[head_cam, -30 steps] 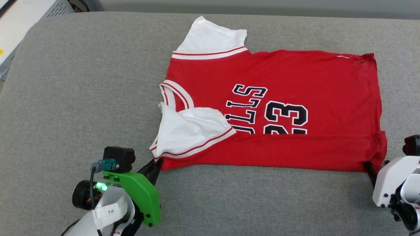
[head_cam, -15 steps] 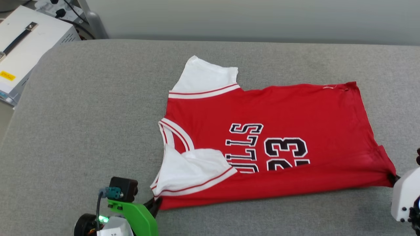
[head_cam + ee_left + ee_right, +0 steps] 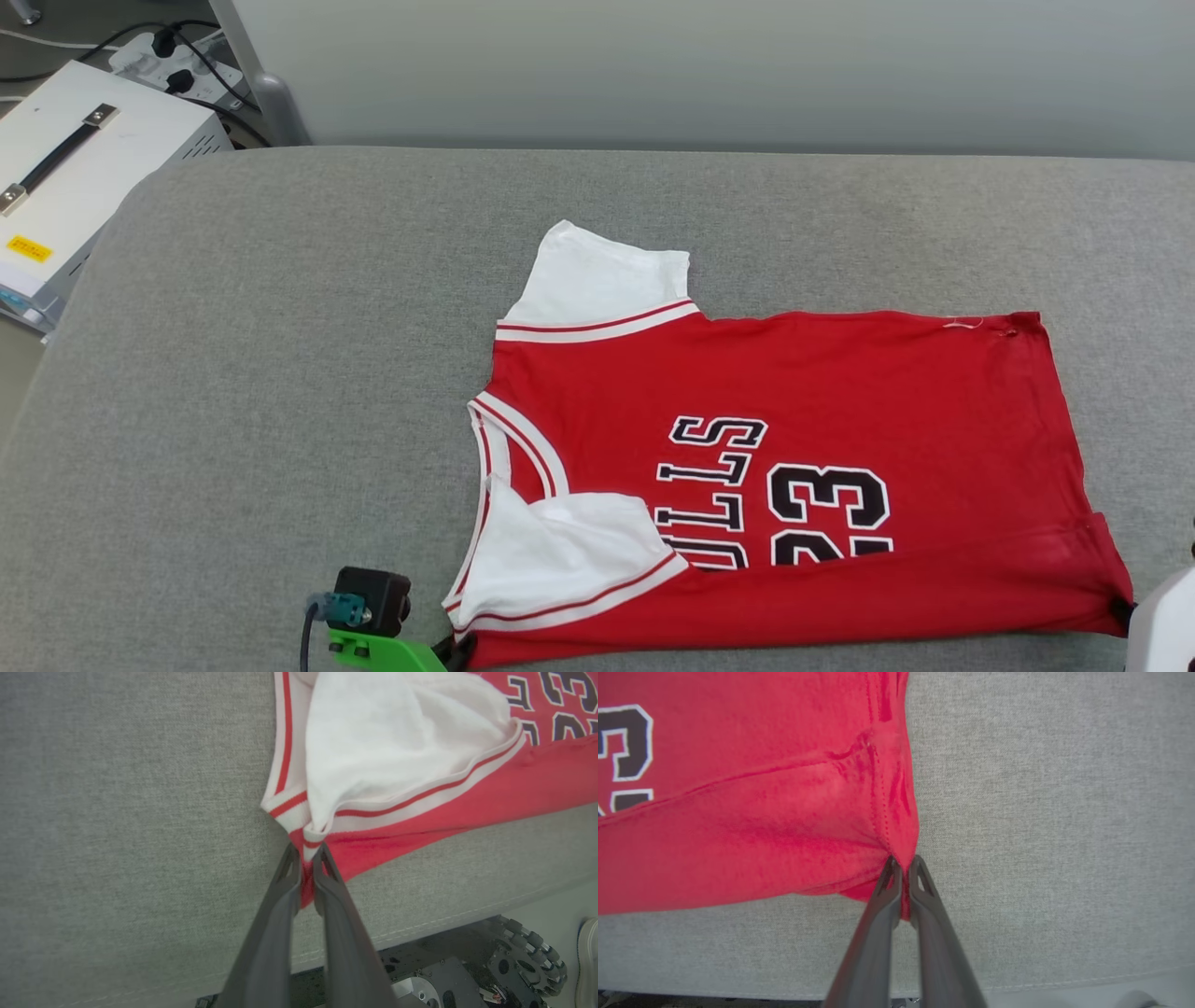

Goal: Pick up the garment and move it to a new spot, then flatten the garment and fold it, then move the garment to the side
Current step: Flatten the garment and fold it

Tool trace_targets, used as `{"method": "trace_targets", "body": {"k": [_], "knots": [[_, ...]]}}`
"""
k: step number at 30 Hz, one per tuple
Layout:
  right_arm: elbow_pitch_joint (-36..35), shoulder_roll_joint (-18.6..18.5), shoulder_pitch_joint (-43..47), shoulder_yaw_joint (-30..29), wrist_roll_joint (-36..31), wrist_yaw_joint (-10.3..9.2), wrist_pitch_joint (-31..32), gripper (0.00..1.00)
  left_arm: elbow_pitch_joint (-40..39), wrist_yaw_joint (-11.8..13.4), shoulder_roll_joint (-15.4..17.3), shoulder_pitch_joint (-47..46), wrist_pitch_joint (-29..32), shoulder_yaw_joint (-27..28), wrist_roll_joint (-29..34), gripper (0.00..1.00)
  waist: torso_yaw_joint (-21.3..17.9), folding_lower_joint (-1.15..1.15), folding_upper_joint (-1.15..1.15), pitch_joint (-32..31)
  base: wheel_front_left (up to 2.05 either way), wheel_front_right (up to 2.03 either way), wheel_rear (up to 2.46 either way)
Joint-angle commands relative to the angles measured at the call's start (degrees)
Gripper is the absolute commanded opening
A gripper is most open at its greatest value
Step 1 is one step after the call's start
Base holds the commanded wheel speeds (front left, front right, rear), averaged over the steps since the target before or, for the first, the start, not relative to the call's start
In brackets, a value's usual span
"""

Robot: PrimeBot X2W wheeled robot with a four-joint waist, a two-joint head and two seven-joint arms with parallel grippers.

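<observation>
Your left tool (image 3: 304,851), at the lower left of the head view, is pinched shut on the shirt (image 3: 794,392) at its bottom-left corner. It grips where the folded white sleeve (image 3: 560,551) meets the red shoulder edge. In the left wrist view a sliver of red cloth shows between the two dark fingers.

The shirt lies on the grey padded desk (image 3: 280,373), filling the lower centre and right of the head view. Its collar (image 3: 509,439) points left, its hem right, and the lettering runs sideways. The far sleeve (image 3: 597,280) lies flat at the upper middle. Along the bottom, the near edge is turned over onto the front and covers the lower part of the "23".

At the lower right edge, your right tool (image 3: 903,863) is closed tight on the shirt's bottom-right hem corner. In the right wrist view the cloth gathers into creases that run down to the fingertips.

Expect the shirt to be light, soft and limp. It will likely sag between your two grips and drag a little on the fabric-covered desk instead of sliding freely. Both holds look well placed, because the trim and hem seams are doubled and give the thin fingers something to bite. The pinches are shallow, though, so a sharp pull could slip one out. The near sleeve lies loose and may flop open when you lift.
</observation>
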Motion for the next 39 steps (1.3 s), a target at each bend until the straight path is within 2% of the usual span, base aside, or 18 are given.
{"method": "trace_targets", "body": {"k": [1,4,8,15,21,28,33,39], "knots": [[0.2,-0.1,0.7,-0.2,-0.3,-0.09,-1.2,1.0,0.9,0.0,-0.1,0.2,-0.7,0.1,0.0,1.0,-0.1,0.0,0.61,-0.1,0.0,0.0,0.0],[0.5,0.5,0.2,-0.2,-0.3,-0.09,-3.1,1.0,1.7,0.1,-0.3,-0.6,-2.1,0.5,0.6,1.0,-0.3,0.0,0.61,-0.4,0.0,0.0,0.0],[-1.0,0.3,-1.2,-0.1,-0.5,-0.09,-6.2,1.0,1.3,0.2,-0.5,-2.4,-7.1,2.3,2.1,1.0,-0.5,0.0,0.61,-1.1,0.0,0.0,0.0],[-7.7,1.1,-4.9,0.3,-1.6,-0.09,-16.5,1.0,1.1,1.8,-1.8,-5.6,-21.8,7.6,5.9,1.0,-1.0,0.0,0.61,-2.4,0.0,0.0,0.0],[-11.8,2.1,-6.1,2.8,-2.6,-0.09,-24.9,1.0,0.7,0.1,-2.8,-7.2,-30.6,8.8,9.1,1.0,-1.5,0.0,0.61,-2.5,0.0,0.0,0.0],[-12.7,4.4,-5.6,2.9,-2.8,-0.09,-32.5,1.0,0.5,-1.3,-6.0,-7.0,-32.1,11.5,11.8,1.0,-2.0,0.0,0.61,-1.4,0.0,0.0,0.0],[-12.8,6.3,-6.0,3.7,-3.4,-0.09,-36.7,1.0,-0.7,-3.3,-8.5,-7.0,-32.1,14.7,14.4,1.0,-3.2,0.0,0.61,0.2,0.0,0.0,0.0],[-12.3,7.9,-7.7,5.4,-3.4,-0.09,-40.3,1.0,0.1,-6.4,-8.3,-10.3,-32.1,15.9,17.0,1.0,-6.2,0.0,0.61,4.0,0.0,0.0,0.0]]}}
